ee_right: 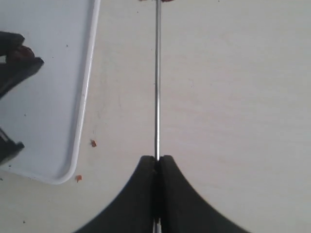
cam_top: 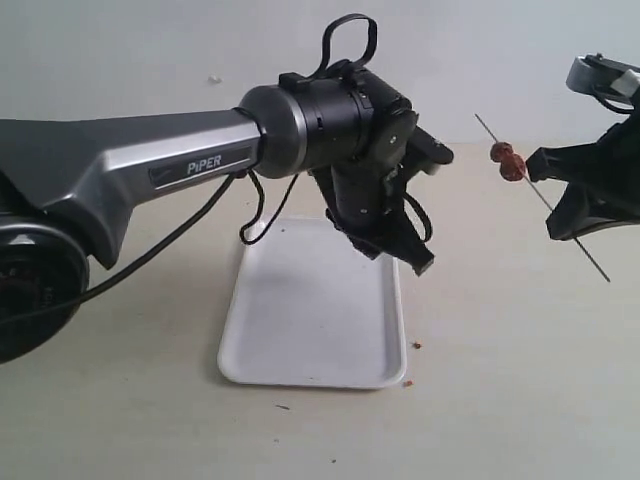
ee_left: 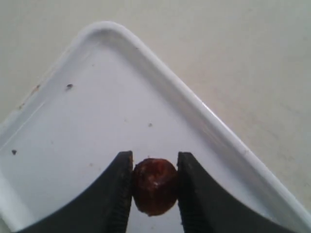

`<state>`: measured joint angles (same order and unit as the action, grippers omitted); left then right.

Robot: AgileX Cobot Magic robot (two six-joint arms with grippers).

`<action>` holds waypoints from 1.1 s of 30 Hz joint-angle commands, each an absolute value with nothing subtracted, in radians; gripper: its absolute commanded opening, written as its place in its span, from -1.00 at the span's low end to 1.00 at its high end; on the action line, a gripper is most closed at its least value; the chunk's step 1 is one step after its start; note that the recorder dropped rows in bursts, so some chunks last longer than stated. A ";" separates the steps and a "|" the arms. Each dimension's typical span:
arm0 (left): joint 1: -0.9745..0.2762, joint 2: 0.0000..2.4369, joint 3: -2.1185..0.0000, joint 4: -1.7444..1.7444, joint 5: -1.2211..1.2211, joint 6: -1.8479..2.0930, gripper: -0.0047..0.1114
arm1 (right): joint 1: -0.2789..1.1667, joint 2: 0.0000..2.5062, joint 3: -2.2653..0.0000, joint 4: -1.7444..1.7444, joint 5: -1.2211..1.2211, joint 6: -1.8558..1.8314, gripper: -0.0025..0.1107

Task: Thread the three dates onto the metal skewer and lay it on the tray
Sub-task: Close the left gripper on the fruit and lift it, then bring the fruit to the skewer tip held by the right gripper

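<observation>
Over the white tray (cam_top: 300,340) my left gripper (cam_top: 400,240) hangs, fingers pointing down. In the left wrist view it (ee_left: 154,160) is shut on one dark reddish-brown date (ee_left: 154,187), held above the tray (ee_left: 194,109). At the right my right gripper (cam_top: 548,198) holds the thin metal skewer (cam_top: 495,135) tilted in the air, with two dates (cam_top: 507,160) threaded near its upper end. In the right wrist view the gripper (ee_right: 157,159) is shut on the skewer (ee_right: 157,87), which runs straight away from the jaws. The held date is hidden in the exterior view.
Small reddish crumbs lie on the table by the tray's near right corner (cam_top: 407,383) (ee_right: 92,143). The tray's rim (ee_right: 87,82) and my left gripper's fingers (ee_right: 17,68) show at the side of the right wrist view. The table is pale beige.
</observation>
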<state>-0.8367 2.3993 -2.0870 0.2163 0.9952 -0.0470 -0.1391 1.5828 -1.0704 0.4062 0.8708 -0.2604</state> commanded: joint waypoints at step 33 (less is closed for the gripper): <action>-0.520 2.362 -2.256 -0.378 0.984 -0.427 -0.37 | 0.106 1.508 -0.984 0.409 0.939 -0.422 -0.96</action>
